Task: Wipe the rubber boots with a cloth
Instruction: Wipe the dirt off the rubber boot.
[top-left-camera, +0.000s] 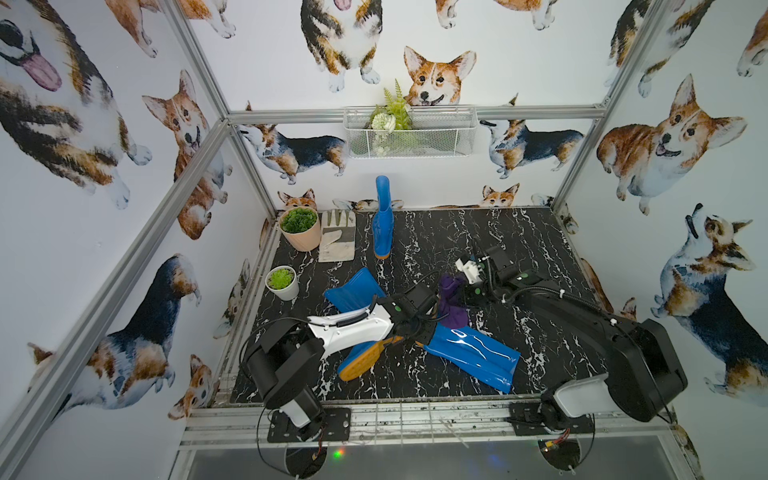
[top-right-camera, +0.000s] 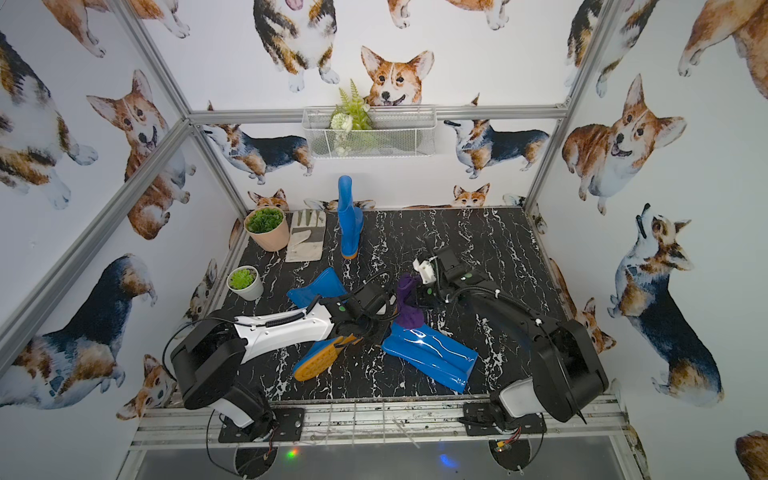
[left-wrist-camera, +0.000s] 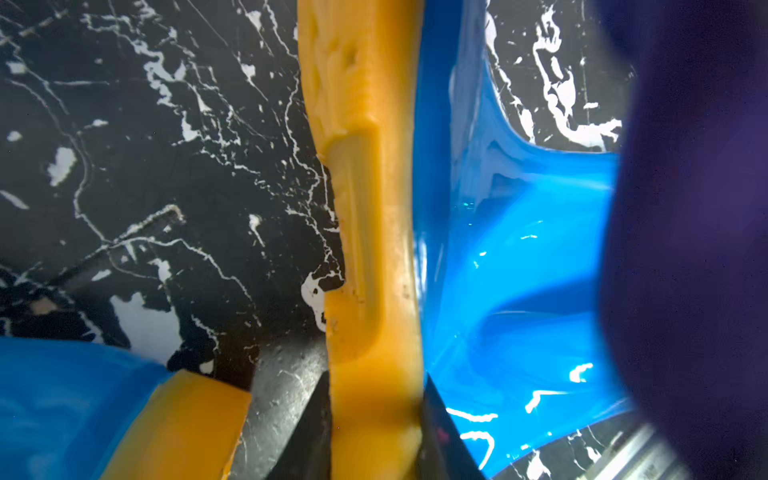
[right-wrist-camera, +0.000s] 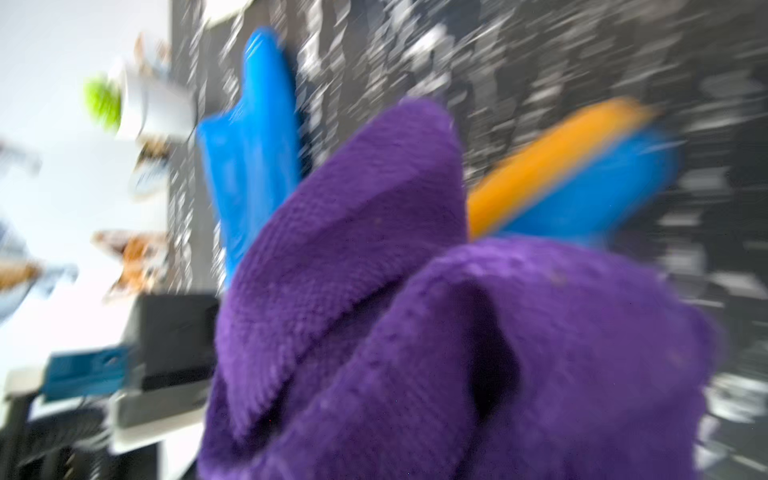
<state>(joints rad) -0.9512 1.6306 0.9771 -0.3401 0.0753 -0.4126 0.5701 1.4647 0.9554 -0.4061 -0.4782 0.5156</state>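
My left tool (left-wrist-camera: 376, 419) is clamped on the orange sole of a boot (top-left-camera: 473, 353) lying on the worktop (top-left-camera: 519, 249). My right tool (top-left-camera: 463, 291) pinches the cloth (top-left-camera: 453, 309), which hangs at that boot's ankle.

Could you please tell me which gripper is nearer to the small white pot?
Left. The left gripper clamps the sole of a lying boot mid-table, on the side of the small white pot. The right gripper, holding the cloth, sits beyond it, farther away.
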